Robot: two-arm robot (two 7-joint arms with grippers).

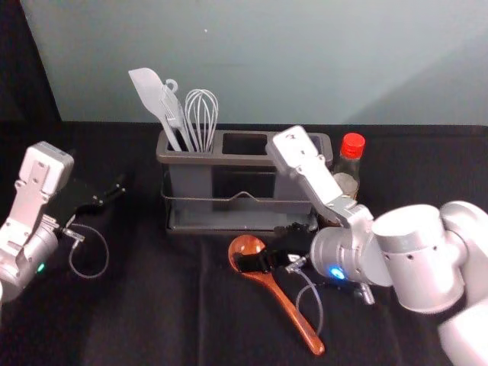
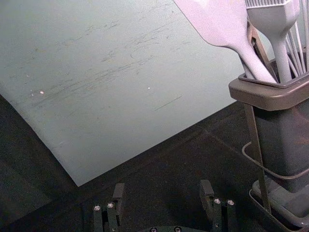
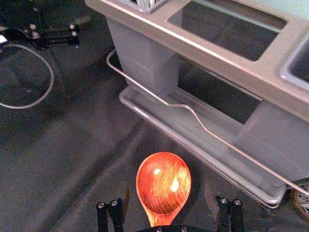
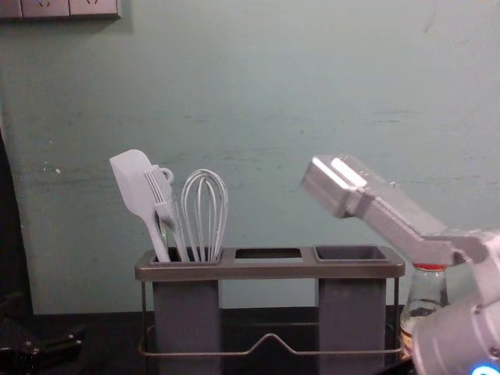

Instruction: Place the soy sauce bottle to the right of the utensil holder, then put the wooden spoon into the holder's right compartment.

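The soy sauce bottle (image 4: 424, 301) stands up straight, just beside the utensil holder (image 4: 269, 270), on its right side. So that part looks done, and the spoon part is the job in hand.

The wooden spoon (image 1: 293, 309) lies flat on the tabletop (image 1: 152, 320), in front of the holder. Its round end (image 3: 164, 181) is near the holder, and its handle points to the tabletop's near edge, a bit to the right.

The right gripper (image 3: 167, 198) is low down by the round end. Its fingers (image 3: 224, 212) are apart, one on each side of the spoon, and it does not hold it. I can't tell if they touch it. The left gripper (image 2: 162, 191) waits near the tabletop's left edge, open, with nothing in it.

Next, I think the right gripper needs to line up with the spoon and pinch it tight. Then it should lift the spoon high, tip it so the handle points down, and drop it into the right compartment (image 4: 351, 253). The middle hole is close by, so it must pick the right one. The spoon is smooth and round at that end, so it could twist or slip. The arm is also close to the bottle and could knock it over.
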